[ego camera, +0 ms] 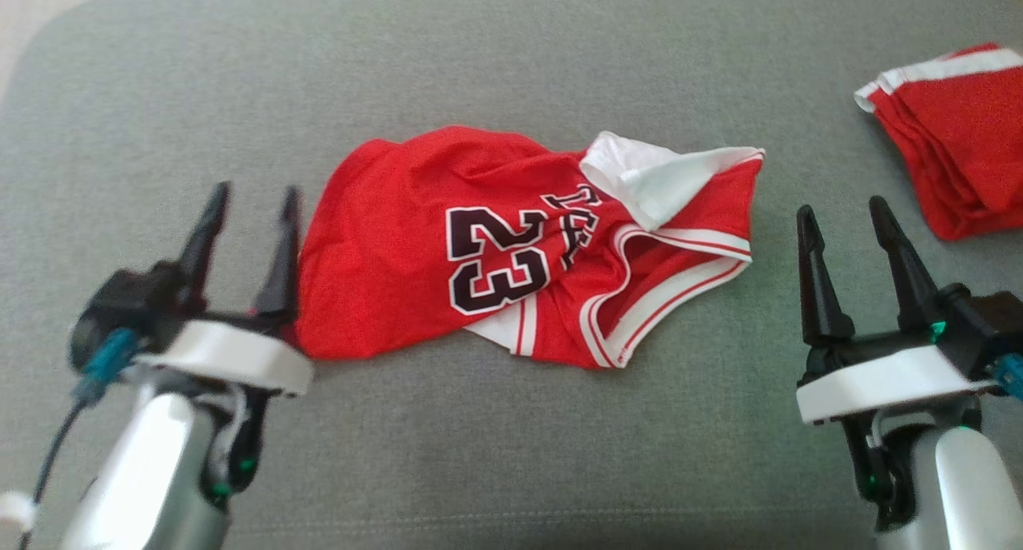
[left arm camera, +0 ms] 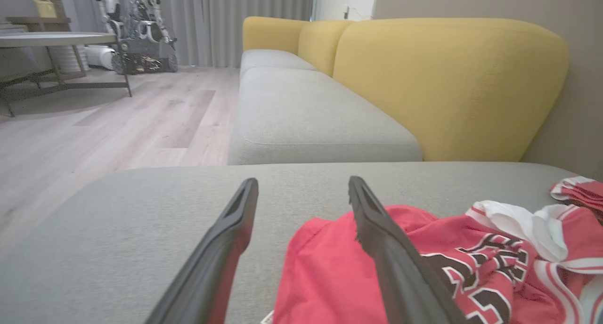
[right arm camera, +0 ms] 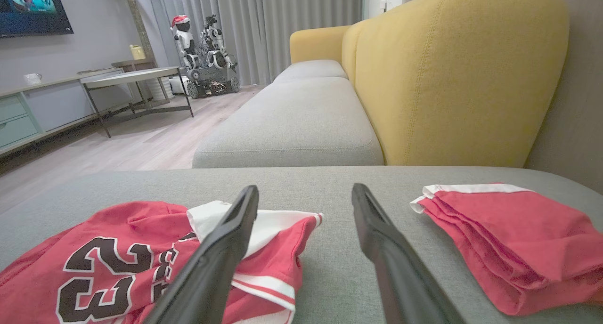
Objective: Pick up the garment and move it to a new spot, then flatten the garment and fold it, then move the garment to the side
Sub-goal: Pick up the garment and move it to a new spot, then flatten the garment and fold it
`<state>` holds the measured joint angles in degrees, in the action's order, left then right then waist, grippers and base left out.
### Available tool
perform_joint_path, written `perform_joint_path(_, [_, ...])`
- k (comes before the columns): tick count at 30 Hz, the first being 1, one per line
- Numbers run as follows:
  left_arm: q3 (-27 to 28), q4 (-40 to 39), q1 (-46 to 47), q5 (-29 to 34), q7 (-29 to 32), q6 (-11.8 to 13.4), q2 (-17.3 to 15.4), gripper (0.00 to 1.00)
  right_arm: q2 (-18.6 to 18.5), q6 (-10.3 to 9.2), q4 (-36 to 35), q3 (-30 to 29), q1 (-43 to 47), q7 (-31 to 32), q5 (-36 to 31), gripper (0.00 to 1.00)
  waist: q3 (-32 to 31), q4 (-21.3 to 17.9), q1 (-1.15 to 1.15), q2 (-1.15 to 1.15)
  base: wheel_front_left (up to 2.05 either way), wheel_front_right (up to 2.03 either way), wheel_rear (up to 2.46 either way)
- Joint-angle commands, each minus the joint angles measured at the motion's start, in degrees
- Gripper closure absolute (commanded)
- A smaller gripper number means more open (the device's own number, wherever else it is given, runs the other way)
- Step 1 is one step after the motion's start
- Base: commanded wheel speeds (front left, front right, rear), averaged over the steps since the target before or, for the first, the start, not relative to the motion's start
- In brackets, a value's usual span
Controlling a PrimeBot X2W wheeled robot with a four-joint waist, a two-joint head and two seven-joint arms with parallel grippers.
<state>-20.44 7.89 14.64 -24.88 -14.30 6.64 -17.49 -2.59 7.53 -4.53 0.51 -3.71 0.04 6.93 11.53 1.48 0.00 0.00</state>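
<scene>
Jersey: crumpled, mid-cushion. Left gripper, right gripper: jaws wide, empty. Flattening: pinch left and right edges, one layer each; draw apart low.

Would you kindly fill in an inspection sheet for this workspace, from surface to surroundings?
Surface: grey cushion, bare around the clothes.
Job's things: red jersey numbered 23, crumpled, white inside turned out at its right end; not yet flattened.
Clutter: folded red garment at the far right, apart from the jersey.
Grippers: left gripper open, empty, beside the jersey's left edge; right gripper open, empty, over bare cushion between jersey and folded garment.
Cables: dark cable with a teal plug at the left wrist; another teal plug at the right wrist.
Surroundings: yellow sofa back, wood floor, table, another robot by grey curtains.
</scene>
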Motion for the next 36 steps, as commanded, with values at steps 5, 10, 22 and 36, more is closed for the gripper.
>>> perform_joint_path(5, [6.71,-3.39,-3.50,-0.07,-0.68,0.33,-2.44,0.00,-0.29,-0.04,-1.85,0.94,1.33,0.85,-0.87,0.00,-2.56,1.75,0.00,0.00,0.00,0.00,0.00])
perform_joint_path(10, [7.20,-4.14,-7.62,0.25,-0.69,-0.13,-2.61,0.00,-0.29,-0.04,-1.46,1.03,2.84,1.22,-1.19,0.00,-4.78,2.08,0.00,0.00,0.00,0.00,0.00])
perform_joint_path(22, [5.97,-6.18,-12.41,-0.27,1.07,0.36,-2.95,0.00,-0.29,-0.04,-1.55,0.94,5.75,1.70,-0.83,0.00,-7.83,1.64,0.00,0.00,0.00,0.00,0.00])
perform_joint_path(36, [5.46,-7.05,-12.68,-0.82,2.62,0.86,-3.49,0.00,-0.29,-0.04,-1.87,0.69,5.85,1.70,-0.40,0.00,-7.89,1.66,0.00,0.00,0.00,0.00,0.00])
